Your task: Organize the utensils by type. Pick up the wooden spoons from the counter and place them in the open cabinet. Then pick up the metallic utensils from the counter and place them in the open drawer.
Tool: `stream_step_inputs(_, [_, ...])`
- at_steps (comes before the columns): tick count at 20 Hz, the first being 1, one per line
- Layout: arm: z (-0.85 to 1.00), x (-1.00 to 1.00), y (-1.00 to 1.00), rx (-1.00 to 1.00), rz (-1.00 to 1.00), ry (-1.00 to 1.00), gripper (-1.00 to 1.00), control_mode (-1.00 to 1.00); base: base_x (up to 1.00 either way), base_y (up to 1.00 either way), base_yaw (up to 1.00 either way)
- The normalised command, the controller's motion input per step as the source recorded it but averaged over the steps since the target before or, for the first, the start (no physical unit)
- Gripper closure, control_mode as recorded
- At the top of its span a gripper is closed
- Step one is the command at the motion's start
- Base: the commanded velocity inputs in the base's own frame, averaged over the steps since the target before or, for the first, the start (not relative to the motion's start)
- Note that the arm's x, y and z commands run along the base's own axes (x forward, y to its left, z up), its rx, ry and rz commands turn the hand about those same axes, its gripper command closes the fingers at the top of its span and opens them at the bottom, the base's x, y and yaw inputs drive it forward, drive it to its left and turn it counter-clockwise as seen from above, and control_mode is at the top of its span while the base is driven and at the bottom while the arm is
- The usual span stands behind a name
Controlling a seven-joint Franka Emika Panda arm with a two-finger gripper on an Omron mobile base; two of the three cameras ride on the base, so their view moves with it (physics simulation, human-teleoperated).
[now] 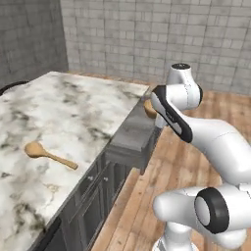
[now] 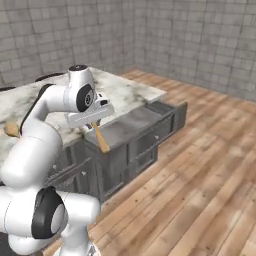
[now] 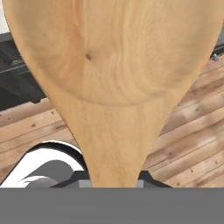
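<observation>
My gripper (image 2: 94, 123) is shut on a light-brown wooden spoon (image 2: 102, 140), whose handle slants down over the open drawer (image 2: 131, 125). In the hand view the spoon's oval bowl (image 3: 113, 65) sits close to the lens and the fingertips show below it. From the left, that bowl (image 1: 148, 109) peeks out behind my forearm above the drawer (image 1: 131, 136). A second wooden spoon (image 1: 48, 154) lies flat on the white marble counter (image 1: 73, 108); its bowl (image 2: 11, 130) shows at the left edge of the right base view. The cabinet and the metallic utensils are out of view.
Dark grey base cabinets (image 1: 93, 196) run under the counter. The drawer front (image 2: 176, 116) juts over the wooden floor (image 2: 200, 175), which lies open to the right. A dark curved object (image 1: 12, 87) sits at the counter's far left. Grey tiled walls stand behind.
</observation>
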Motion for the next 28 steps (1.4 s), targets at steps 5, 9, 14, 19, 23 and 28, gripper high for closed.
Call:
stream_step_inputs(5, [0.00,0.00,0.00,0.00,0.00,0.00,1.00,1.00,0.00,0.00,-1.00])
stream_step_inputs(9, [0.00,0.00,0.00,0.00,0.00,0.00,1.00,1.00,0.00,0.00,-1.00])
stream_step_inputs(14, [0.00,0.00,0.00,0.00,0.00,0.00,1.00,1.00,0.02,0.03,-1.00])
stream_step_inputs(19, [0.00,0.00,0.00,0.00,0.00,0.00,1.00,1.00,0.27,0.20,-1.00])
stream_step_inputs(23, [0.00,0.00,0.00,0.00,0.00,0.00,1.00,1.00,0.34,0.25,-0.95])
stream_step_inputs(28, [0.00,0.00,0.00,0.00,0.00,0.00,1.00,1.00,0.44,0.33,-0.80])
